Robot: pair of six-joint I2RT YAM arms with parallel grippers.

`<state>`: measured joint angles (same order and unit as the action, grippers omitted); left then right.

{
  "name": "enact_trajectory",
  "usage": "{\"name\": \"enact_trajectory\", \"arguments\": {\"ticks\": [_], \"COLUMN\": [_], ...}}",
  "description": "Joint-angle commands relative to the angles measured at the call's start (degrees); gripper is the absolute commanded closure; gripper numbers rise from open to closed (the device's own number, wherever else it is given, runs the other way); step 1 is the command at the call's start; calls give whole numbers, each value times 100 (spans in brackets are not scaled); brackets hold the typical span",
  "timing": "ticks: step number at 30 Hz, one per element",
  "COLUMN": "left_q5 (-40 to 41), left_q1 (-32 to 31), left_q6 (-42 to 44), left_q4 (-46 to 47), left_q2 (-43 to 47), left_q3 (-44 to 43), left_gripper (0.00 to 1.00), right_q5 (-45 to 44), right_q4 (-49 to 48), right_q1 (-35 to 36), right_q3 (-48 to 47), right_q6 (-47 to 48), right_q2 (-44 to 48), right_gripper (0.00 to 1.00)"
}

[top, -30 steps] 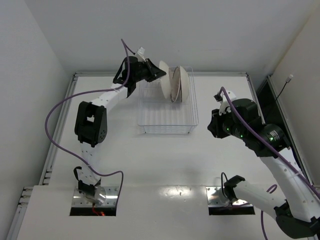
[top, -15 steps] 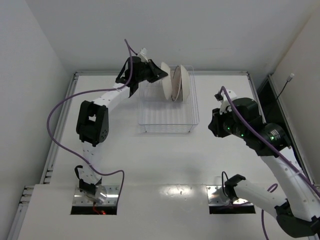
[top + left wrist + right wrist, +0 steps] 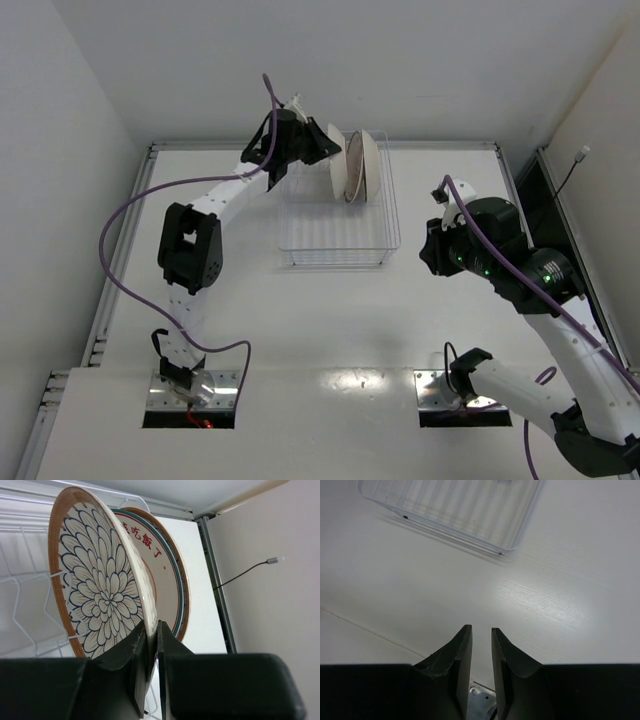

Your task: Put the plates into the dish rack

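Observation:
My left gripper (image 3: pixel 320 147) is shut on the edge of a brown-rimmed petal plate (image 3: pixel 97 587) and holds it upright over the far end of the dish rack (image 3: pixel 335 235). The held plate (image 3: pixel 337 150) stands close beside the other plates (image 3: pixel 360 167), which stand on edge in the rack. In the left wrist view a white plate with red characters (image 3: pixel 167 572) is right behind the held one, with another brown rim past it. My right gripper (image 3: pixel 481 630) is almost shut with a thin gap, empty, hovering over the bare table right of the rack (image 3: pixel 470 515).
The white table (image 3: pixel 330 320) is walled at the back and on both sides. A dark strip with a cable (image 3: pixel 560 190) runs along the right edge. The arm bases sit on metal plates (image 3: pixel 190 392) at the near edge.
My left gripper has carried the petal plate to the right, closer to the plates standing in the rack. The right arm has barely moved.

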<state>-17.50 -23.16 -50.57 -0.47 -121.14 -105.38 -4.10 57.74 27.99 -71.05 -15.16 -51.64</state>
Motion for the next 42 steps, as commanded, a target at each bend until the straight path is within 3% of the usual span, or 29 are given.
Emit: {"name": "enact_trajectory", "arguments": {"ticks": [1,4,11,14,18,21,22,25,32,36,42], "left_q5": [185,238,238,238,238,168,168,27,-377,-509,-904], "left_q1": [-172,-172,-224,-224,-277,-277,-277,-277,-277,-330,-330], "left_q6": [135,248,372,372,267,214,214,214,214,267,442], "left_q4": [-155,-295,-410,-410,-357,-305,-244,-138,-128,-24,-49], "left_q2": [389,390,390,390,390,460,521,732,995,1443,1734], "left_q3": [-115,-52,0,0,0,0,0,0,-114,421,1054], "left_gripper": [93,80,65,53,28,19,11,2,0,0,0], "right_q5": [-4,-3,49,49,49,49,49,49,164,216,277], "right_q4": [-34,-34,-34,27,80,133,133,194,194,247,194], "right_q1": [-4,-4,-4,-4,-4,-4,-4,-4,-4,-4,-4], "right_q3": [12,12,-93,-155,-217,-348,-409,-550,-788,-850,-850], "right_q6": [57,57,57,57,57,57,57,5,-162,-356,-594], "right_q2": [48,48,48,48,48,48,48,48,48,48,101], "right_gripper": [80,80,80,80,80,80,75,64,57,48,25]}}
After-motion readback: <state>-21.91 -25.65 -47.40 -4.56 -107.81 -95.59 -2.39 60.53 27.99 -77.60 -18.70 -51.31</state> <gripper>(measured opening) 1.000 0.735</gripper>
